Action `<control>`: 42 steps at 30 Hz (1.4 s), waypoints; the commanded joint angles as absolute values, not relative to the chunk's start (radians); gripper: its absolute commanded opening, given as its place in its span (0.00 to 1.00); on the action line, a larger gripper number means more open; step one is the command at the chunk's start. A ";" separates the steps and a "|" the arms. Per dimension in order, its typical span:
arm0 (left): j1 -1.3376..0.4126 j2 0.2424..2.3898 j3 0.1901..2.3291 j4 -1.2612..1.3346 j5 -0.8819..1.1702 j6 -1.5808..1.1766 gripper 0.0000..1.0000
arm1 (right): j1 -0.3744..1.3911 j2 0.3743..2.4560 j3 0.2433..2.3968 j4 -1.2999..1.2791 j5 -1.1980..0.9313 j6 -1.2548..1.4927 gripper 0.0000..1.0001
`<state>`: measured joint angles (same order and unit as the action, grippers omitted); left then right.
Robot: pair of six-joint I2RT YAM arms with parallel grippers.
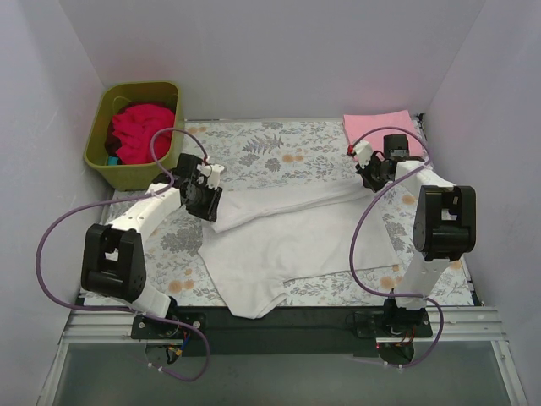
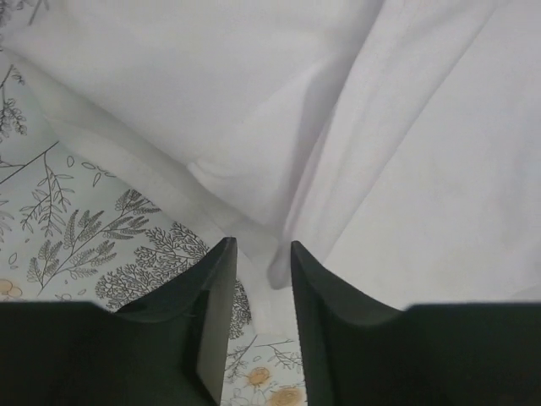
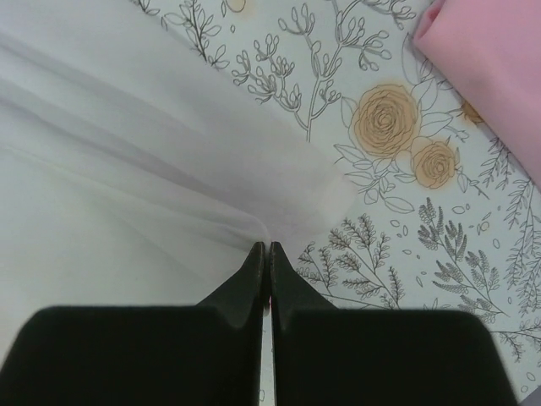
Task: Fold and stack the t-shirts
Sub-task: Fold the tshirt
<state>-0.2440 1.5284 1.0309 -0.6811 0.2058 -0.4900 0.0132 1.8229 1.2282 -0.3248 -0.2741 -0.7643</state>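
Note:
A white t-shirt [image 1: 287, 245] lies half folded across the middle of the floral sheet, its upper edge drawn into a long band between the two arms. My left gripper [image 1: 211, 205] sits at the band's left end. In the left wrist view this gripper [image 2: 262, 245] is open, with a fold of the white t-shirt [image 2: 380, 127] lying loose between its tips. My right gripper [image 1: 369, 178] is at the band's right end, and in its wrist view it [image 3: 267, 245] is shut on the corner of the white t-shirt [image 3: 127, 169], the cloth pulled taut. A folded pale pink t-shirt [image 1: 380, 128] [image 3: 499, 68] lies back right. Crimson t-shirts [image 1: 139, 131] fill the tub.
The olive-green tub [image 1: 127, 175] stands at the back left corner. The grey-and-orange floral sheet [image 1: 270, 144] covers the table, with white walls close on three sides. A black strip and metal rail run along the near edge by the arm bases.

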 commanded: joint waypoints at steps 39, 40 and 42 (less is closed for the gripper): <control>-0.117 1.945 1.431 -0.801 0.160 -0.617 0.09 | 0.012 1.924 1.394 -0.635 -0.256 -0.802 0.26; -0.117 1.944 1.434 -0.799 0.161 -0.615 0.06 | 0.011 1.919 1.393 -0.641 -0.255 -0.811 0.24; -0.117 1.945 1.436 -0.802 0.161 -0.614 0.01 | 0.009 1.911 1.399 -0.666 -0.262 -0.824 0.22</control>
